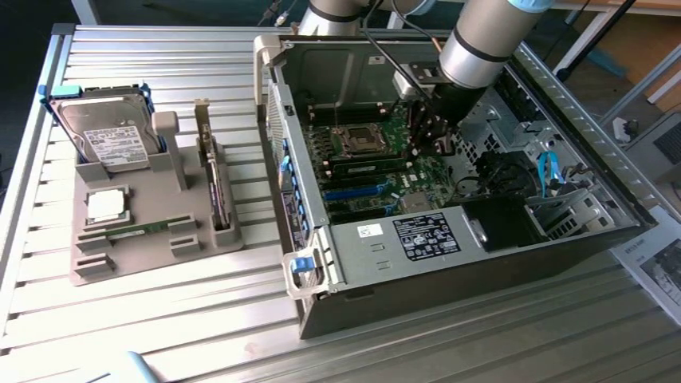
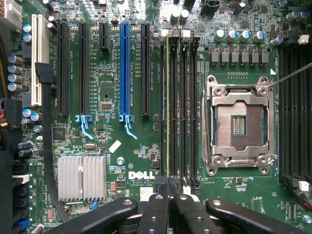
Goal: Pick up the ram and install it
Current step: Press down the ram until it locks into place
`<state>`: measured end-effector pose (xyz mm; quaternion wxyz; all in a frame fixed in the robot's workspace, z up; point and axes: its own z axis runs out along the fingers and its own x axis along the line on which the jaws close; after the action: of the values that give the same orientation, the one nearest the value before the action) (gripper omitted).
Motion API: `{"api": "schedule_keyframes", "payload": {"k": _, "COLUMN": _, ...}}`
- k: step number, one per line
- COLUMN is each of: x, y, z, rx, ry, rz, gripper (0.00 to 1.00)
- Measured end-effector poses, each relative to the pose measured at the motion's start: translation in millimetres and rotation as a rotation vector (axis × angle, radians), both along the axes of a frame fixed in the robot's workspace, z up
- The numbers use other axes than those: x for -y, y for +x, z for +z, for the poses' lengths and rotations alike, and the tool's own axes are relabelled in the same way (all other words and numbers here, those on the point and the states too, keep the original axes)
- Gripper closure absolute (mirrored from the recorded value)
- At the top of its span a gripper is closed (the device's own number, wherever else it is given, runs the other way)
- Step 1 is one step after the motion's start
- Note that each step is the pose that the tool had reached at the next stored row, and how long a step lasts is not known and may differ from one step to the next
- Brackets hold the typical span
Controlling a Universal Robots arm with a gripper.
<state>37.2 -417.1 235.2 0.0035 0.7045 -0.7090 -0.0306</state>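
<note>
Arm [image 1: 484, 40] is reaching down into the open computer case [image 1: 447, 239] in the exterior view, coming in from the far side, wrist angled down toward the motherboard [image 1: 372, 171]. The gripper [image 1: 431, 136] is sitting low, right beside the processor socket [image 1: 356, 140]. Over on the exterior view's left, a grey parts holder [image 1: 139, 247] is resting on the slatted surface [image 1: 159, 319], carrying a hard drive [image 1: 107, 140], a silver processor chip [image 1: 107, 205] and a thin green ram stick [image 1: 143, 230] lying flat in its slot.

Wrist view is looking straight down at the board: black fingers [image 2: 156, 214] are pressed together, jaws closed, right at the end of the ram [image 2: 169, 102] standing seated in its slot beside the empty socket [image 2: 239, 124].
</note>
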Motion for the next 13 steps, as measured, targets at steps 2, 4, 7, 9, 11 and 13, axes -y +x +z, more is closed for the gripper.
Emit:
{"api": "schedule_keyframes", "payload": {"k": 2, "x": -0.1, "y": 0.0, "z": -0.1, "rx": 0.0001, "ry": 0.0002, "rz": 0.000, "gripper": 0.90}}
{"api": "schedule_keyframes", "payload": {"k": 4, "x": -0.1, "y": 0.0, "z": -0.9, "rx": 0.0003, "ry": 0.0010, "rz": 0.000, "gripper": 0.90}}
{"api": "schedule_keyframes", "payload": {"k": 7, "x": 0.0, "y": 0.0, "z": -1.3, "rx": 0.0000, "ry": 0.0006, "rz": 0.000, "gripper": 0.90}}
{"api": "schedule_keyframes", "payload": {"k": 9, "x": 0.0, "y": 0.0, "z": -1.3, "rx": 0.0001, "ry": 0.0006, "rz": 0.000, "gripper": 0.90}}
{"api": "schedule_keyframes", "payload": {"k": 11, "x": -0.1, "y": 0.0, "z": -1.9, "rx": 0.0001, "ry": 0.0010, "rz": 0.000, "gripper": 0.90}}
{"api": "schedule_keyframes", "payload": {"k": 13, "x": 0.0, "y": 0.0, "z": -2.2, "rx": 0.0001, "ry": 0.0005, "rz": 0.000, "gripper": 0.90}}
